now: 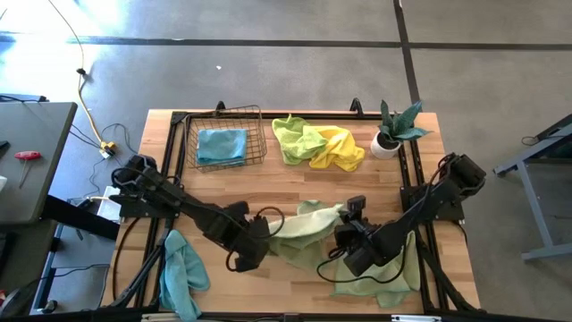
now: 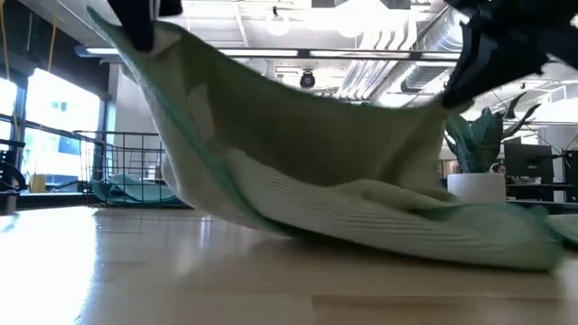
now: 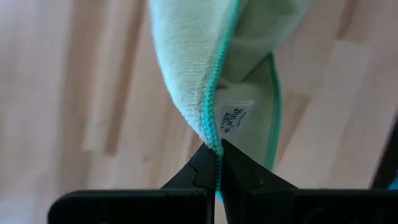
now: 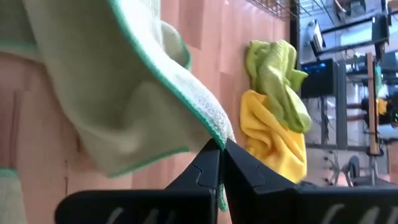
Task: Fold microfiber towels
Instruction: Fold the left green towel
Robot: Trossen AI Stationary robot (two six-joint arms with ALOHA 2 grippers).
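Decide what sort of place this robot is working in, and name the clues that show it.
Probably an industrial lab or workshop: bare concrete floor with cables, exposed ceiling ducts, and a wooden table where both grippers hold up a pale green towel.

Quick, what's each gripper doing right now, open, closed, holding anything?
Left gripper: closed on the edge of the pale green towel.
Right gripper: closed on another edge of the same towel.
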